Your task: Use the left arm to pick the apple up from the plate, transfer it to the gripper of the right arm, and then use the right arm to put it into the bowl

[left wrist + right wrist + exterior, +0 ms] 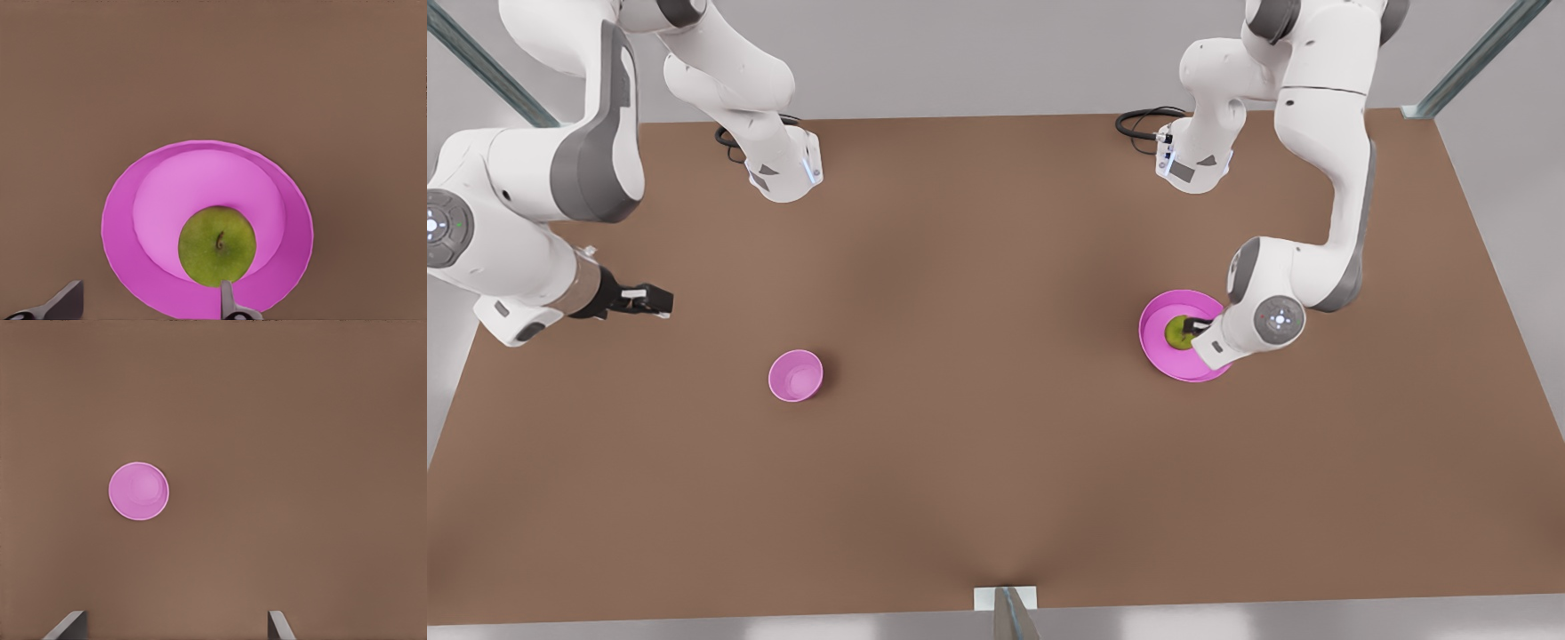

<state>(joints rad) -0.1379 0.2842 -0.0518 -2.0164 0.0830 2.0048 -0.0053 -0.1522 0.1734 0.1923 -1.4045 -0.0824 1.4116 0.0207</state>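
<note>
While the right gripper (660,300) waits with fingers spread, off to the front view's left of the bowl (796,375), the action sits over at the plate (1158,356). Left to right across the tabletop (996,462): idle gripper, empty bowl, then the plate well to the bowl's right with the apple (1176,333) resting on it. The left gripper (1197,327) hovers over that apple, fingers open. To do this well, I'd shift until the fruit sits squarely between the fingers, then descend and close at its widest girth. The left wrist view tells more: one finger (227,299) lines up with the apple's (217,245) middle, the other finger (65,301) well outside it, so the grasp looks off-centre. From the front, the arm hides that.
</note>
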